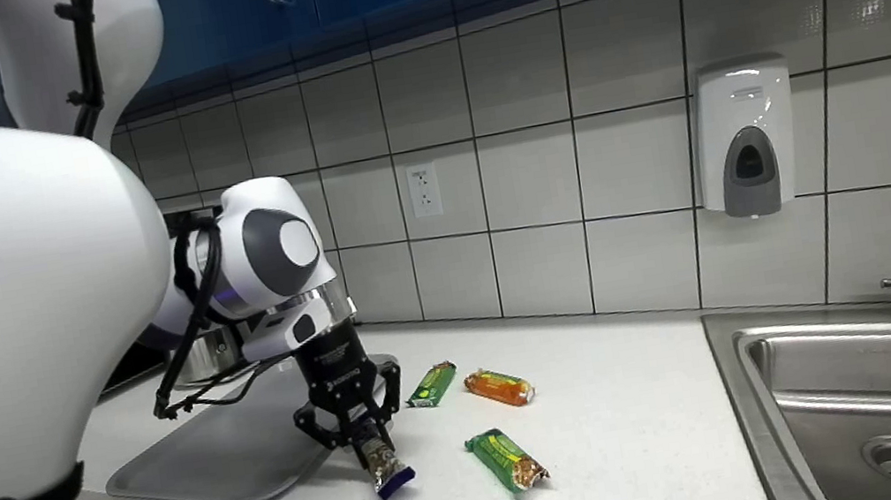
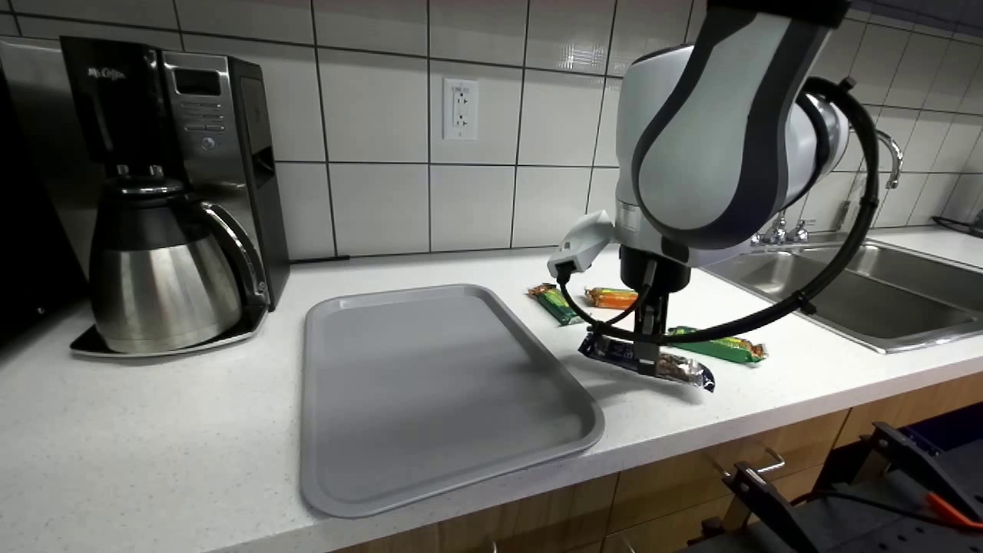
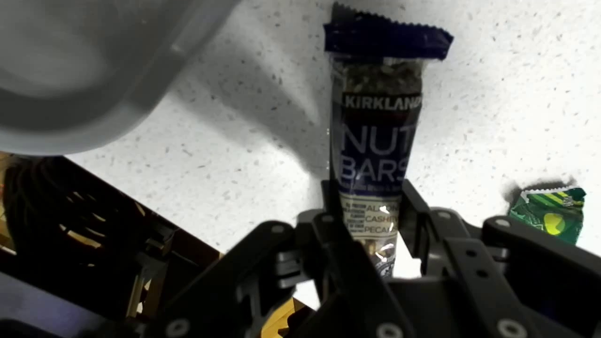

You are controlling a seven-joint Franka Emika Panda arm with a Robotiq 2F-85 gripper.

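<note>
Gripper (image 1: 373, 443) pointing down, tilted slightly in an exterior view. Fingers (image 2: 647, 359) clamped on either side of the snack bar (image 3: 378, 141), near its middle. Wrist (image 2: 695, 177) above it; white arm (image 1: 14, 291) bent, upper links well above it.

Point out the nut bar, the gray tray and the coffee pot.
Nut bar (image 3: 375, 145), in the wrist view: on its printed front.
Gray tray (image 2: 441, 392), in an exterior view: on its bare flat bottom.
Coffee pot (image 2: 165, 284), in an exterior view: on its steel side.
</note>
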